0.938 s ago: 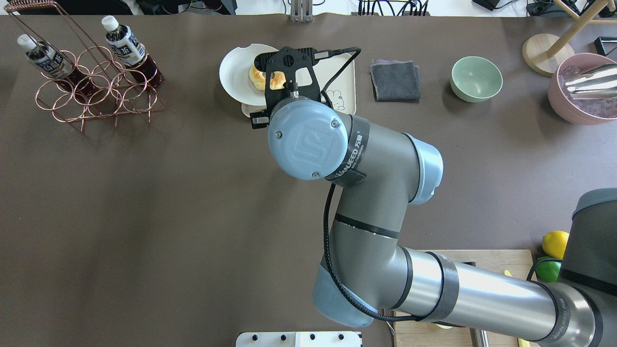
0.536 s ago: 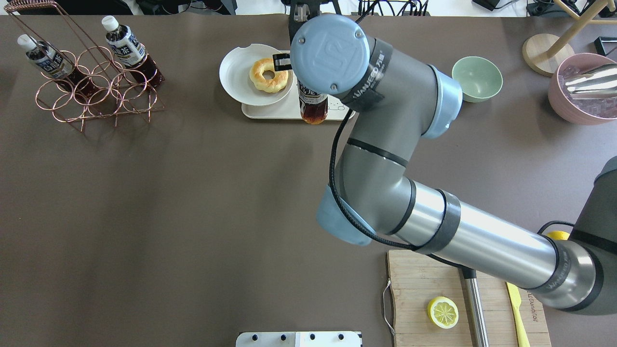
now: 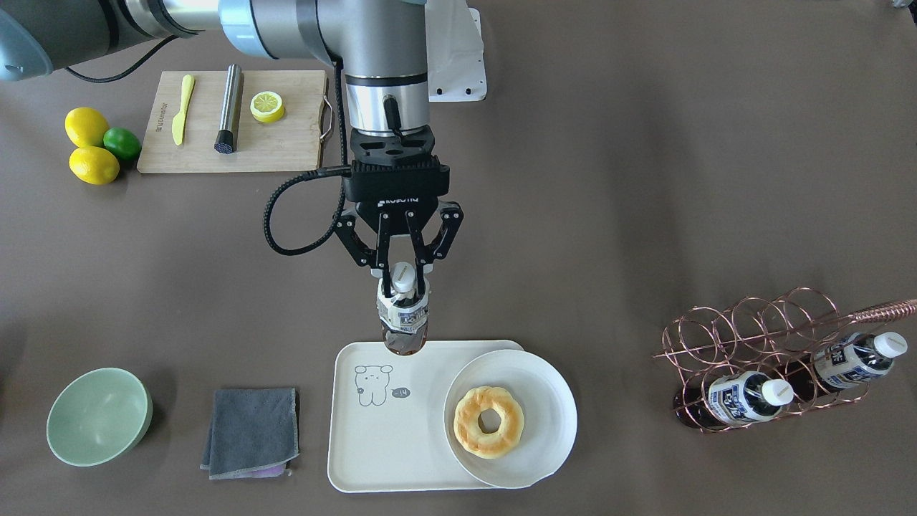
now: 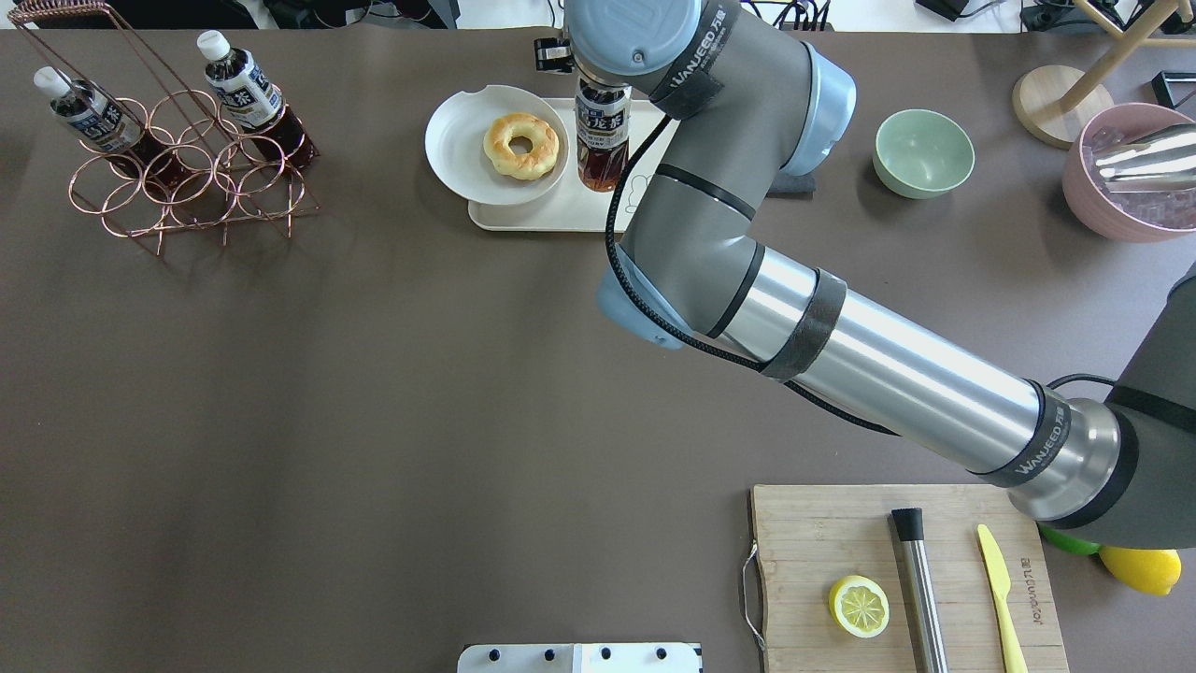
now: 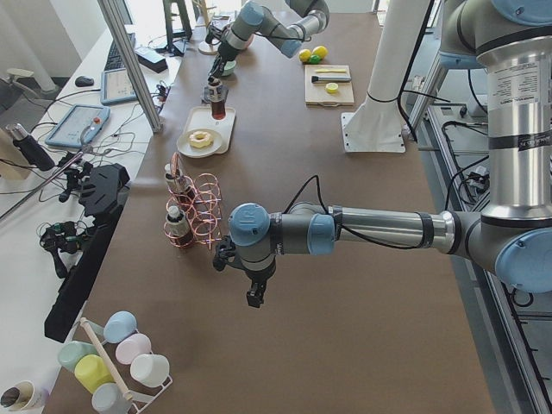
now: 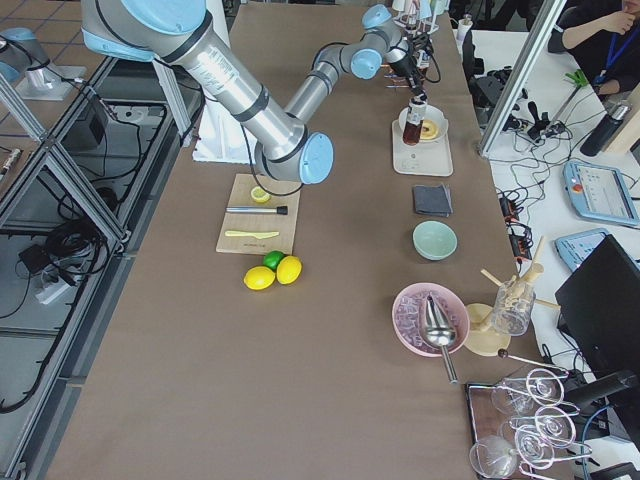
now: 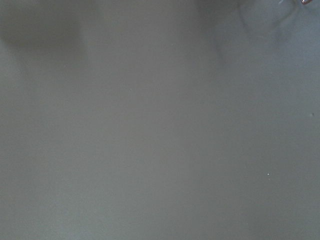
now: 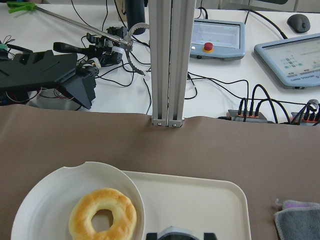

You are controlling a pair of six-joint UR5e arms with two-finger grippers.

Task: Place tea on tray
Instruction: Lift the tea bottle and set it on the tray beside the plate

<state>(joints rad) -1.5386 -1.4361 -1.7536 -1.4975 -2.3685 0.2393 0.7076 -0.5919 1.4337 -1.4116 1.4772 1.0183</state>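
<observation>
Carrying stage: you have the tea [image 3: 402, 315] out of the rack [image 3: 759, 351] and clamped in the right end effector [image 3: 403, 284]. As far as the pictures show, the pickup is done.
Tea position: it hangs upright, cap up, over the tray [image 3: 401, 437]. It sits at the tray's edge nearest the robot, near the plate [image 3: 555, 401] that carries the doughnut [image 3: 489, 421].
Contact: the base is still held above the tray, so treat it as not yet set down.
Left to do: lower it onto bare tray, let go, then lift clear. By my judgement you are in the last stretch of the task.
Free room: the bare tray lies on the bear-drawing side. The plate takes the other end, which is the right end in the front-facing view.
Right arm pose: it reaches far across the tabletop [image 3: 645, 179] with the wrist pointing down at a slant. Both fingers are closed on the bottle's neck at the white cap.
Left arm pose: it is stretched low over bare tabletop, near the rack and well apart from the tray, with the left end effector [image 5: 252, 297] pointing down. Only the side view shows it, so I cannot tell whether its fingers are apart or together.
Rack contents: the two other bottles [image 3: 738, 398] lie in it, and neither arm is on them.
</observation>
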